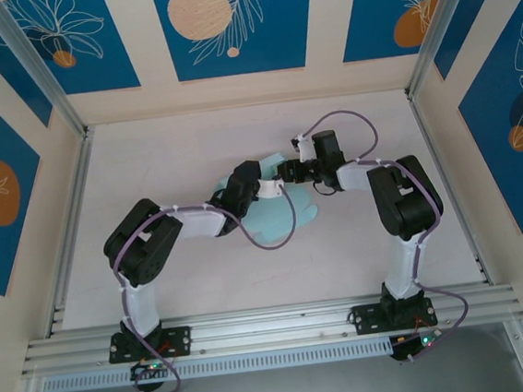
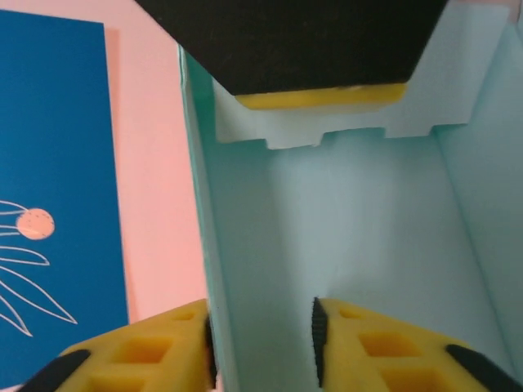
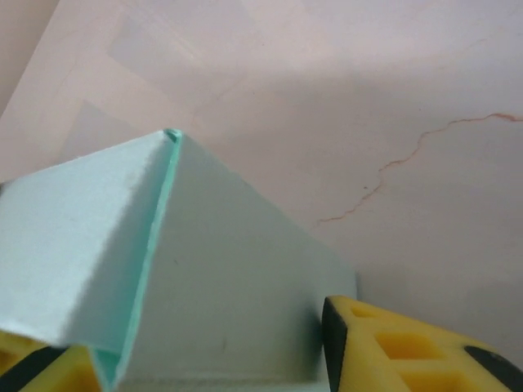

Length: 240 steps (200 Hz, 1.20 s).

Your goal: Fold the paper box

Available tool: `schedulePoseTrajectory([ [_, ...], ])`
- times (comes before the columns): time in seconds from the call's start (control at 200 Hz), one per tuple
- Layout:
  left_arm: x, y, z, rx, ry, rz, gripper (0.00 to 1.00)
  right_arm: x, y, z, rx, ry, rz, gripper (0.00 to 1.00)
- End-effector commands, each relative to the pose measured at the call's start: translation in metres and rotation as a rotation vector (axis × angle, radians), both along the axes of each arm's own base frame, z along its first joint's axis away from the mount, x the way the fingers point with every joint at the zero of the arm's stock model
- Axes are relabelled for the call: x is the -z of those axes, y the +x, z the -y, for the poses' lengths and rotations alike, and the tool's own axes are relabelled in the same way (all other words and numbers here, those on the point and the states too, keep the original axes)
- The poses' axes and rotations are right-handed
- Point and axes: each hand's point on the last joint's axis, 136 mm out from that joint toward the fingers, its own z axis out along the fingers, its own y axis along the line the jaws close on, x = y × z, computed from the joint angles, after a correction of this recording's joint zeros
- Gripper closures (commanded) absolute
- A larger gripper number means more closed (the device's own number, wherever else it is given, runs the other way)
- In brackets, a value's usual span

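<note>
Midway across the tabletop (image 1: 205,285), where the two arms meet, sits the paper box (image 1: 269,225), a pale light-blue piece of thin matte card. It is partly raised into a shallow tray, with scalloped flaps lying flat at its right side. From the left wrist, its smooth floor is edged by upright walls with crisp creased corners, and the far wall carries a folded-in tab (image 2: 327,135) cut in a stepped, notched outline. The left tool (image 2: 261,343) is spread astride the box's left wall. One yellow, cell-patterned finger (image 2: 139,355) with a black pad lies outside against the card, while the other stands inside the box, clear of the wall. The right tool (image 2: 319,49), black with a yellow edge, sits over the far wall. From the right wrist, its fingers (image 3: 409,351) flank a sharply creased corner of card; whether they pinch it I cannot tell. The tabletop is off-white and carries a thin reddish line (image 3: 409,151).
</note>
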Motion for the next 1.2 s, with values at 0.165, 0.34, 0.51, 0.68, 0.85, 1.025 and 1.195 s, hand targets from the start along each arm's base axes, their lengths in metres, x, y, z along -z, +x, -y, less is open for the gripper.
schedulePoseTrajectory([
  [0.165, -0.024, -0.03, 0.016, 0.066, -0.091, -0.041, 0.48, -0.006, 0.001, -0.008, -0.002, -0.09, 0.079, 0.61],
  [0.34, -0.071, -0.052, 0.014, 0.045, -0.308, -0.101, 0.2, -0.008, -0.001, -0.003, 0.02, -0.108, 0.1, 0.64],
  [0.51, -0.138, -0.051, -0.021, -0.191, -0.651, -0.182, 0.08, -0.011, -0.004, -0.003, 0.022, -0.13, 0.131, 0.64],
  [0.68, -0.159, -0.027, -0.052, -0.402, -0.817, -0.29, 0.0, -0.012, -0.004, -0.007, 0.014, -0.146, 0.143, 0.64],
  [0.85, -0.143, 0.016, -0.069, -0.591, -0.834, -0.425, 0.0, -0.013, -0.004, -0.01, 0.013, -0.161, 0.158, 0.64],
  [1.025, -0.101, 0.041, -0.048, -0.597, -0.689, -0.519, 0.02, -0.012, -0.005, -0.013, 0.013, -0.178, 0.166, 0.64],
  [1.195, -0.069, 0.048, -0.041, -0.6, -0.617, -0.547, 0.08, -0.014, -0.005, -0.015, 0.013, -0.173, 0.169, 0.63],
])
